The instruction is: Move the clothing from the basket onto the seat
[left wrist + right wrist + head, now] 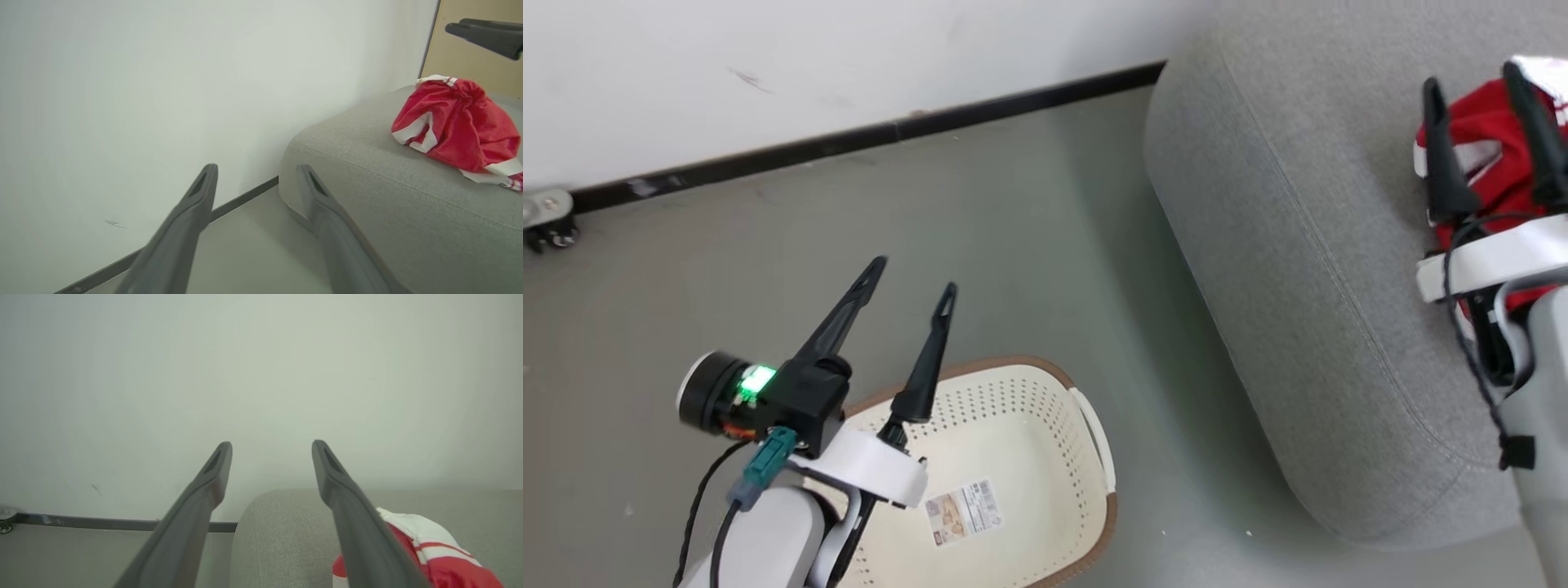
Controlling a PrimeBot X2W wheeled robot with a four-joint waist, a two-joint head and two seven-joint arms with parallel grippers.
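The red and white clothing [1490, 192] lies bunched on the grey seat [1282, 245], near its end. My right gripper [1470, 75] hovers over it, open, holding nothing. The cream basket [1045, 441] with a brown rim stands on the floor left of the seat, with just a paper label inside it. My left gripper [915, 273] is above the basket's far rim, open and empty. The left wrist view has my left gripper [256, 167] facing the wall, with the clothing [453, 122] on the seat [367, 171]. Seen from the right wrist, my right gripper [271, 444] stands above the clothing [433, 555].
A white wall [809, 65] with a black baseboard [866, 135] runs behind the grey floor [1013, 245]. A caster wheel [547, 222] sits by the baseboard at far left. A beige panel [470, 65] stands behind the seat.
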